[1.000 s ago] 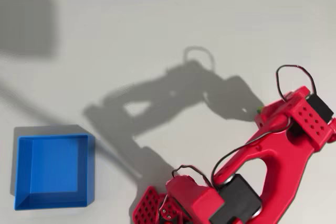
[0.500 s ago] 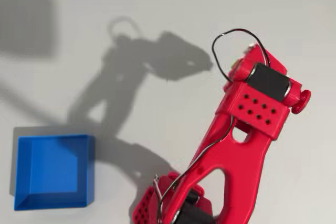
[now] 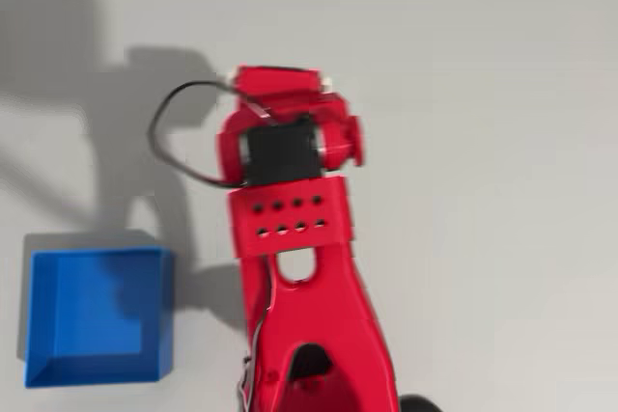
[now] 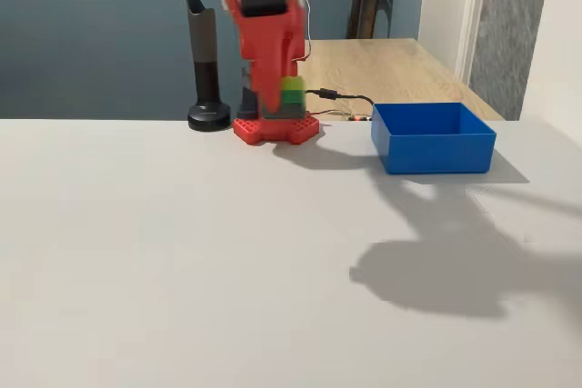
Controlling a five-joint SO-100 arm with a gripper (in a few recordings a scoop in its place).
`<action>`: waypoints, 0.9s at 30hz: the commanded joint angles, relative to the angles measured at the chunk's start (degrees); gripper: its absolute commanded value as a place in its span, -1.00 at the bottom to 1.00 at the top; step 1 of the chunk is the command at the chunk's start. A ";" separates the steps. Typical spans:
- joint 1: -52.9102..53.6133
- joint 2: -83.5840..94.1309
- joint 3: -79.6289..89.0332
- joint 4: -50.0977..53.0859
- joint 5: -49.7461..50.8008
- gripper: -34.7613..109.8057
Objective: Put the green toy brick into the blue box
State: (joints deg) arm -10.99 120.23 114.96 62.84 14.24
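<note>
Green toy brick [image 4: 292,92] held in raised end effector [image 4: 285,97], blue box [image 4: 433,138] beside arm.

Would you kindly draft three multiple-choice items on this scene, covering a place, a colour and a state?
1. In the fixed view, where is the green toy brick?
A. At the gripper, above the table
B. Inside the box
C. On the table beside the black stand

2. What colour is the arm?
A. White
B. Red
C. Yellow

3. What does the blue box hold?
A. The brick
B. A cable
C. Nothing visible

Answers: 1 A, the green shows against the raised arm's tip; 2 B, both views show red; 3 C, its floor shows bare blue overhead.
</note>
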 commanded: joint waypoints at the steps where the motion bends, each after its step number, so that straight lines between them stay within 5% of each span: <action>1: -9.32 3.16 -0.18 0.44 0.26 -0.52; 27: -46.85 3.08 5.89 3.16 -3.96 -0.52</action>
State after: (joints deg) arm -53.53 120.32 120.94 64.51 10.20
